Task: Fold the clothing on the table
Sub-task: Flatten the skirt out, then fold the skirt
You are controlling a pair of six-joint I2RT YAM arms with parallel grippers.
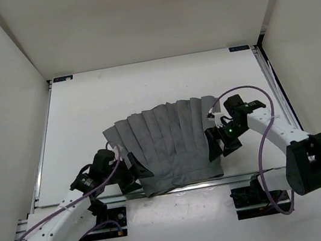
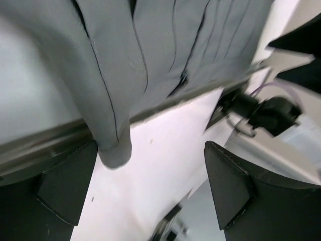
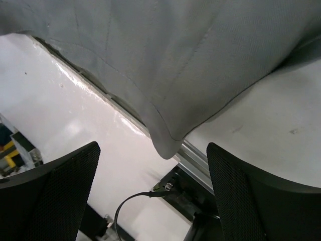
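The grey pleated clothing [image 1: 168, 150] lies spread flat on the near half of the white table [image 1: 79, 109], fanned wider on its far side, with its near hem reaching the front rail [image 1: 242, 176] and both near corners drooping a little over it. The left gripper [image 1: 136, 166] sits just beside the garment's near left edge, its jaws spread wide with nothing pinched between them and the cloth corner hanging free. The right gripper [image 1: 215, 142] is just beside the near right edge, jaws likewise wide apart and gripping nothing, that corner loose in front of it
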